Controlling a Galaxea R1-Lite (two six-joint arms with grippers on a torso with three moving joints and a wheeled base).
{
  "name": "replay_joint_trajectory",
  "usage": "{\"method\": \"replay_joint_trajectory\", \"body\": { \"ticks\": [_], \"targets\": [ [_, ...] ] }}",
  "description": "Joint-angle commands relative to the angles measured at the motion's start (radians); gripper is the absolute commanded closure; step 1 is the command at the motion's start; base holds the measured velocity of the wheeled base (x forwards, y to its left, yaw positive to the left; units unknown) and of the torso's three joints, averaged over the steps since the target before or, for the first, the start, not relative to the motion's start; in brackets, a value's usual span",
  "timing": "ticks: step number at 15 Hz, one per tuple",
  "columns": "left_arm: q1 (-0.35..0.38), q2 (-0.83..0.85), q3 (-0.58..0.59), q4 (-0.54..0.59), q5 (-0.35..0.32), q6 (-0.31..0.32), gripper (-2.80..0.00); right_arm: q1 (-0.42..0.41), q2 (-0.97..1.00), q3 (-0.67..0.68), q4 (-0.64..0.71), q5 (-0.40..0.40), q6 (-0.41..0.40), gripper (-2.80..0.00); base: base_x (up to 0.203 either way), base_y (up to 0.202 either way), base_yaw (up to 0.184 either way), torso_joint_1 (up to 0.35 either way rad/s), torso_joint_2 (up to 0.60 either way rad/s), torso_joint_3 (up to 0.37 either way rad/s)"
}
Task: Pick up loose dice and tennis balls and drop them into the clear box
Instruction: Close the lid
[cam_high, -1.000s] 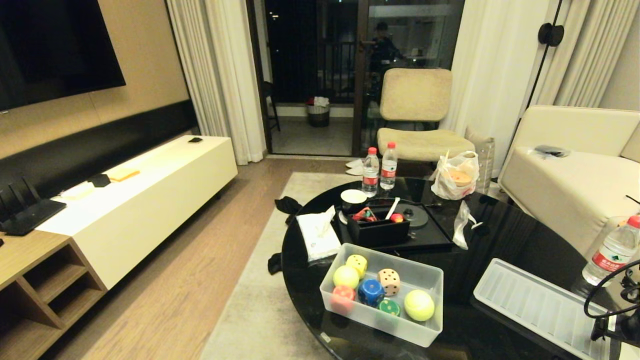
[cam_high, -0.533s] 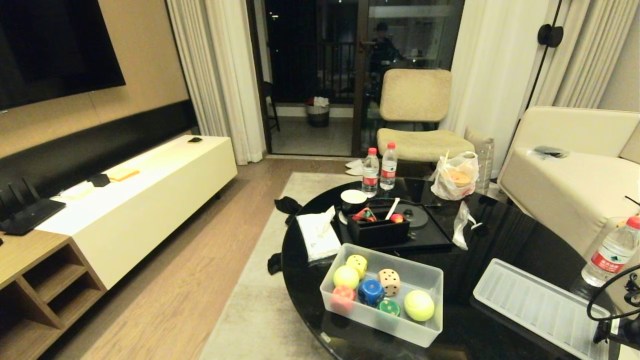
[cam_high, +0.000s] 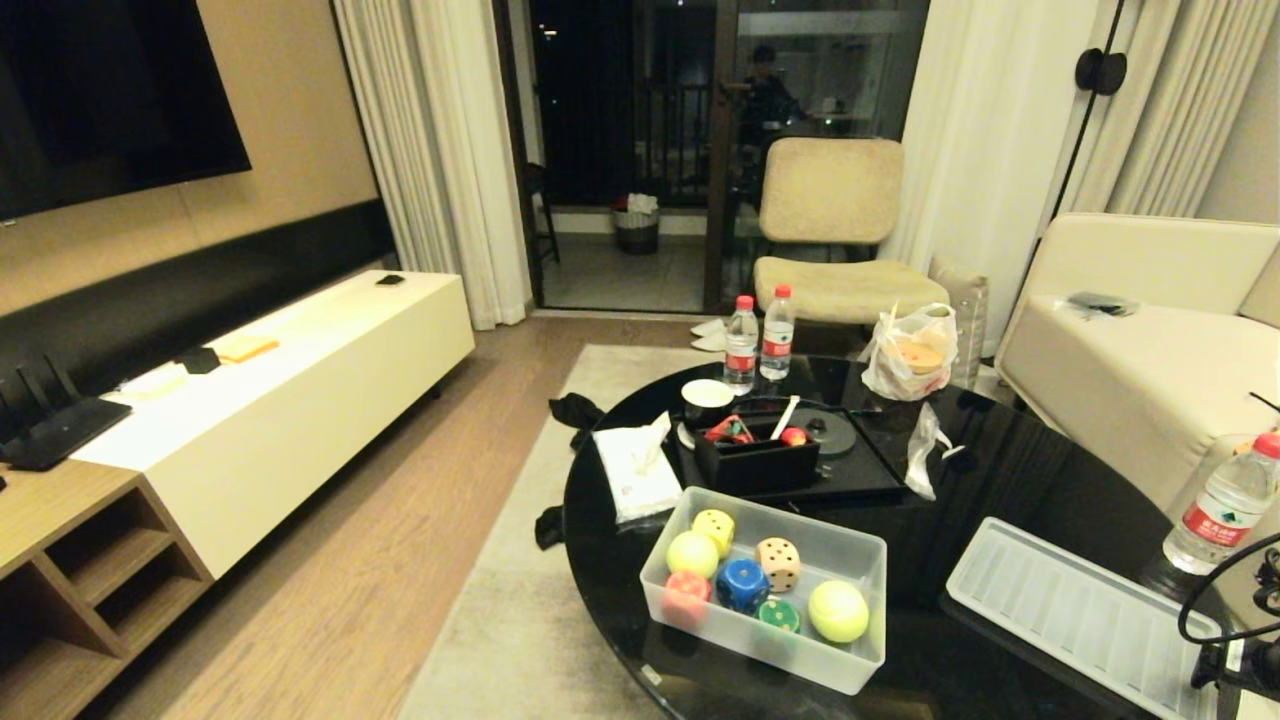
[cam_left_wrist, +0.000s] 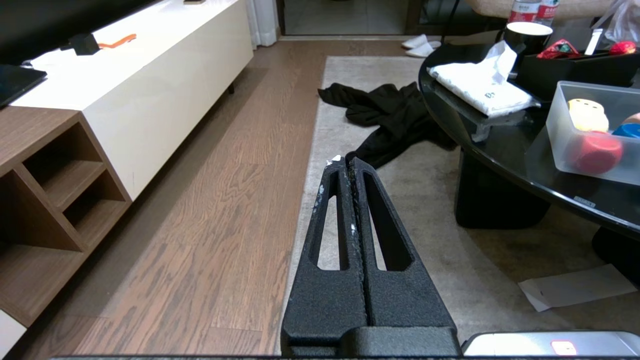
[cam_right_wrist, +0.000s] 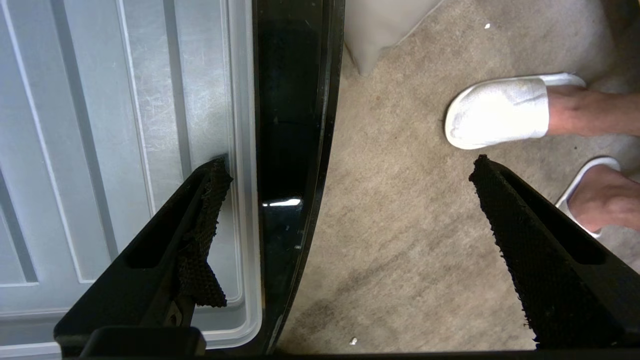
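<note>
While nothing on the bench is seen to have shifted since the earlier frames, the clear box is left holding the tan dice and two tennis balls. Right gripper jaws are held wide apart over the lid edge; left gripper jaws are pressed together.

Black textured triangular end effector fingers with slotted cutouts, frayed mesh pads
</note>
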Motion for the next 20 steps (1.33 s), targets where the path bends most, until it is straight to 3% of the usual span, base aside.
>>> {"method": "replay_joint_trajectory", "body": {
  "ticks": [1, 2, 16, 20],
  "targets": [
    [0.0, 0.0, 0.0, 0.0, 0.0, 0.0, 0.0, -0.006, 0.01, 0.001, 0.002, -0.001, -0.001, -2.8, 0.0, 0.0, 0.0, 0.0, 0.0, 0.0],
    [0.0, 0.0, 0.0, 0.0, 0.0, 0.0, 0.0, -0.008, 0.013, 0.0, 0.002, -0.001, -0.001, 0.0, 0.0, 0.0, 0.0, 0.0, 0.0, 0.0],
    [0.0, 0.0, 0.0, 0.0, 0.0, 0.0, 0.0, -0.011, 0.014, 0.003, 0.003, 0.011, 0.003, 0.0, 0.0, 0.0, 0.0, 0.0, 0.0, 0.0],
    [0.0, 0.0, 0.0, 0.0, 0.0, 0.001, 0.0, -0.012, -0.063, 0.011, 0.008, 0.05, 0.004, 0.0, 0.0, 0.0, 0.0, 0.0, 0.0, 0.0]
  ]
}}
